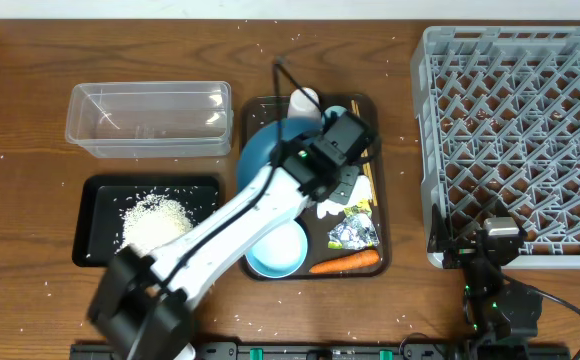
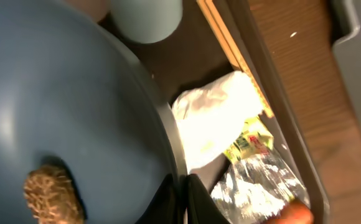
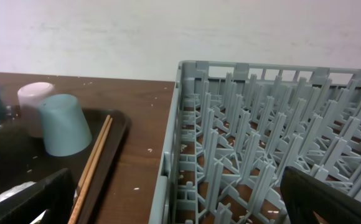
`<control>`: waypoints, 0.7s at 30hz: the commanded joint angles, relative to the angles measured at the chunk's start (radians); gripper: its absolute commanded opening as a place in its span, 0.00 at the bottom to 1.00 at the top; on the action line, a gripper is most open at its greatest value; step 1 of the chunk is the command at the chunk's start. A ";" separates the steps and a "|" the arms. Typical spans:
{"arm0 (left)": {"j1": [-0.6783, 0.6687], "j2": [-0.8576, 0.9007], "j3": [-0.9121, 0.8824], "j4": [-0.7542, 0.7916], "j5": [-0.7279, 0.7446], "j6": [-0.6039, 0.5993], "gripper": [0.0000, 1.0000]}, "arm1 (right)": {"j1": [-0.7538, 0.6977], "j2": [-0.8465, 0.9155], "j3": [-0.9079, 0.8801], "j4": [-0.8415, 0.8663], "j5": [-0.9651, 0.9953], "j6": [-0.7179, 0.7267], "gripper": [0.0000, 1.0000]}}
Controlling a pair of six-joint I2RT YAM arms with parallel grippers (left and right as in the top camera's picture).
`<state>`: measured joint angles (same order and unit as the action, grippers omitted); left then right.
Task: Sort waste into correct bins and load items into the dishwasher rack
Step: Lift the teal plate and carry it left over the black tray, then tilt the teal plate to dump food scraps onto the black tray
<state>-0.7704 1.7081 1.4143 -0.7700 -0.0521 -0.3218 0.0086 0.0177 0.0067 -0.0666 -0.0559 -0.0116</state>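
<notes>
The left tool [image 2: 182, 200] was shut on the rim of the plate [image 2: 62, 93], which was held up above the tray [image 1: 370, 110] with the lump [image 2: 51, 196] on it. The next move was probably to tip the lump into the black bin [image 1: 95, 195]. The right tool [image 3: 180, 196] hung open by the rack [image 1: 515, 130].

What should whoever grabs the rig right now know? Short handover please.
Left gripper: shut on the rim of the plate; a brown lump sits on it.
Right gripper: open, by the rack, holding nothing.
Done: rice in the black tray.
To do: carrot, foil, tissue, wrapper, bowl, white cup, blue cup, chopsticks on the brown tray; nothing in rack or tub.
</notes>
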 commanded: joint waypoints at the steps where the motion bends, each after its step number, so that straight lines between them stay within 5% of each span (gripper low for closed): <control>1: 0.004 -0.104 0.015 -0.039 -0.009 -0.079 0.06 | -0.008 -0.003 -0.001 -0.004 -0.001 -0.001 0.99; 12: 0.142 -0.425 0.000 -0.120 0.098 -0.180 0.06 | -0.008 -0.003 -0.001 -0.004 -0.001 -0.001 0.99; 21: 0.525 -0.657 -0.124 -0.109 0.341 -0.225 0.06 | -0.008 -0.003 -0.001 -0.004 -0.001 -0.001 0.99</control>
<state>-0.3553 1.0988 1.3392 -0.8829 0.1532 -0.5316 0.0086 0.0177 0.0067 -0.0662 -0.0563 -0.0113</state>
